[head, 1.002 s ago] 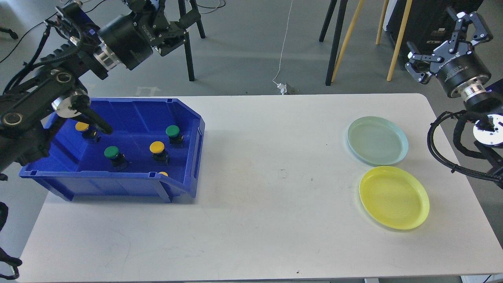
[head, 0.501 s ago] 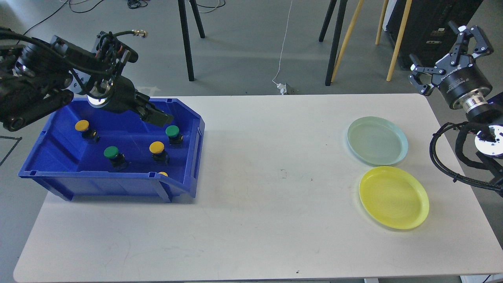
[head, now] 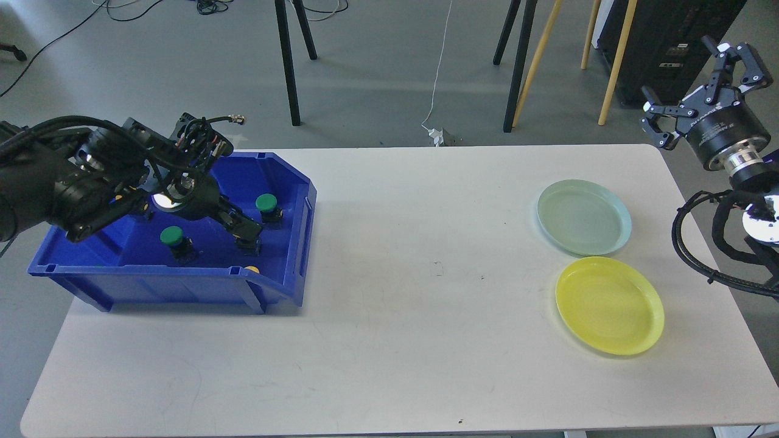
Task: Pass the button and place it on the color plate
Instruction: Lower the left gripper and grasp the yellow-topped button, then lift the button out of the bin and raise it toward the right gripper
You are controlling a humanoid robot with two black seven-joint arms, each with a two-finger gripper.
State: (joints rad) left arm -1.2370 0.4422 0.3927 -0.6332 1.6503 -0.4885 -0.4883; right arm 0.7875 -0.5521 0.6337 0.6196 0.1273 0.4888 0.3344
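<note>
Buttons with green and yellow caps sit in the blue plastic bin at your left. Your left gripper has dropped into it since a second ago, when that arm hung high above, and now covers the yellow-capped button; whether its jaws are spread or pinching cannot be told. The step looks like the pick; next comes closing, lifting and handover. Rightward lie the pale green plate and yellow plate, both bare. Your right gripper waits raised, jaws spread.

The left arm bends in from the left, its left gripper pointing down and too dark to read. The right gripper is held up high, fingers spread apart.
</note>
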